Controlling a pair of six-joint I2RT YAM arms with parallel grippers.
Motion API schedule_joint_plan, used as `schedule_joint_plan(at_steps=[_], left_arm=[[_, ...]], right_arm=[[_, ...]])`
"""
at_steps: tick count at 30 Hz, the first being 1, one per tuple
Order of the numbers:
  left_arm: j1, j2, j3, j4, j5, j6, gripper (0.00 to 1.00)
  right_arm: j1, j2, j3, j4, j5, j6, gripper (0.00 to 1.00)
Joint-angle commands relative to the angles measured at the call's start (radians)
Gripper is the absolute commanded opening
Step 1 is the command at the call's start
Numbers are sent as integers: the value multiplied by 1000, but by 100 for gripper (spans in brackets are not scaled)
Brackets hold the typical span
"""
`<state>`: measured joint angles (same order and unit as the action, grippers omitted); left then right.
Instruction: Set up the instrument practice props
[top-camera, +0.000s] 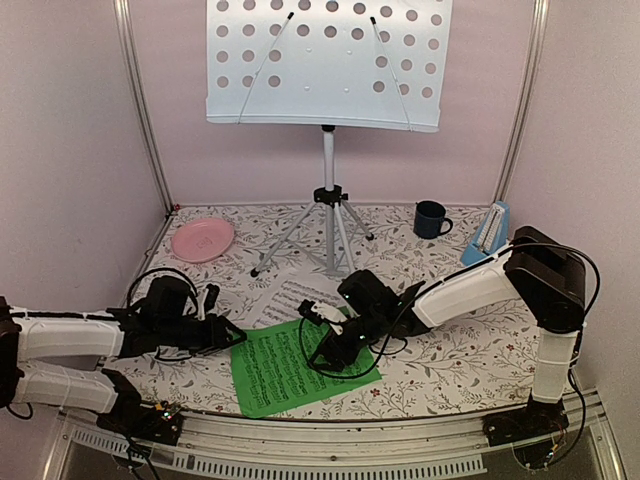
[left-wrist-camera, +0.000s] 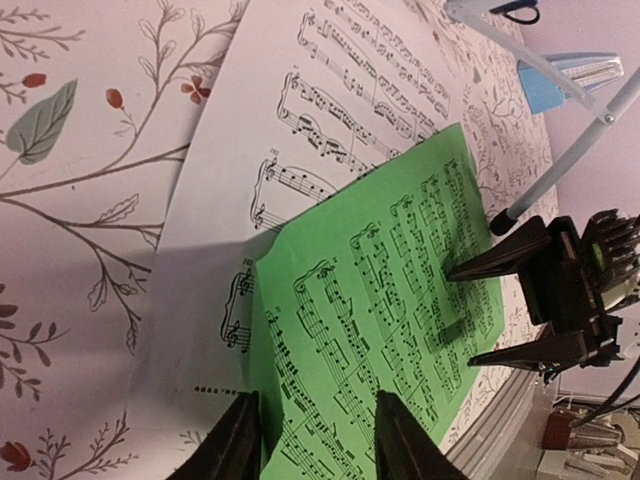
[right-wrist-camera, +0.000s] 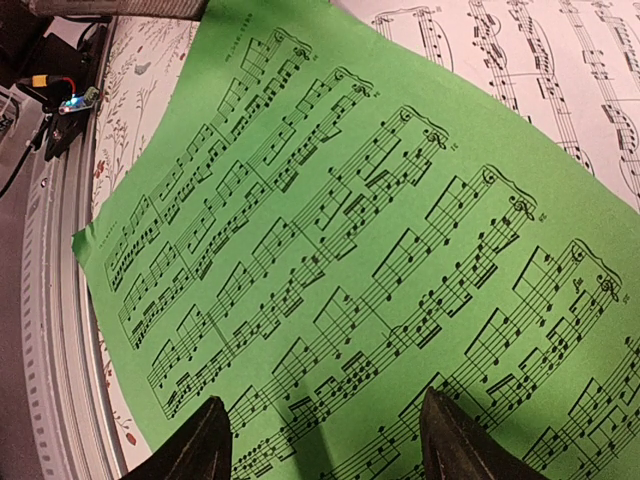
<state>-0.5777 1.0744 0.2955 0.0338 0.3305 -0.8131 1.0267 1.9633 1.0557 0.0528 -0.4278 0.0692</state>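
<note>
From overhead alone, the stand's perforated panel (top-camera: 330, 100) shows.

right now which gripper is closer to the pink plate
Left. The left gripper is at the left edge of the green sheet-music page, with the pink plate just beyond it. The right gripper is over that page's right part, farther from the plate.

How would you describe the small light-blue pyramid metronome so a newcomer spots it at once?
Start at the pale grey perforated music stand on its silver tripod at the back. Look right along the floral table, past the dark blue mug, towards the right wall. The metronome is the only tapering, pale-blue, pointed object there.
</note>
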Motion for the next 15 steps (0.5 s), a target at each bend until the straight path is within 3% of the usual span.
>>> schedule_joint_plan(at_steps=[1,15], left_arm=[[1,62,11,79,52,51,40],[113,273,159,-55,184,231,46]], right_arm=[[12,27,-7,-48,-9,0,66],[12,14,-26,-42,-7,-17,65]])
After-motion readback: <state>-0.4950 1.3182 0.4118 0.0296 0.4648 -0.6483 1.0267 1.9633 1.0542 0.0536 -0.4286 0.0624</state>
